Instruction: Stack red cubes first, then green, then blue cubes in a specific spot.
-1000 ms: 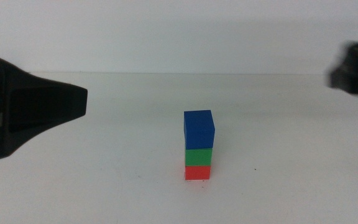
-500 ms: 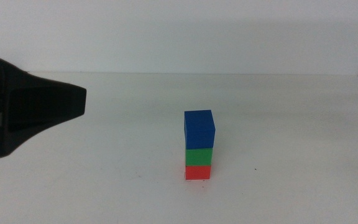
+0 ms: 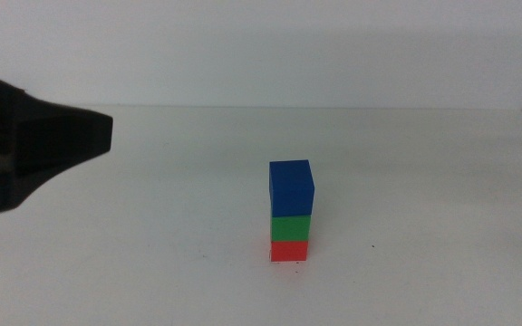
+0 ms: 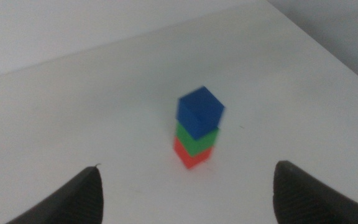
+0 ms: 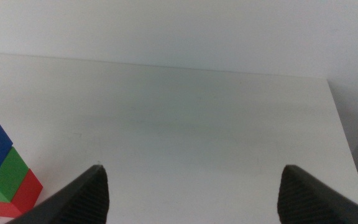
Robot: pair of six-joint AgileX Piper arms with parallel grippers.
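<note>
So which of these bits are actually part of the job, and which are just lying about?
Part of the job:
- red cube, bottom of the stack
- green cube, in the middle
- blue cube, on top
- left gripper, jaws open, off to the stack's left
- right gripper, jaws open, away from the stack

Just lying about:
- nothing; only the white table

No legible text, label, brand, number or sign on any surface in the three views (cube faces plain, tabletop only speckled).
</note>
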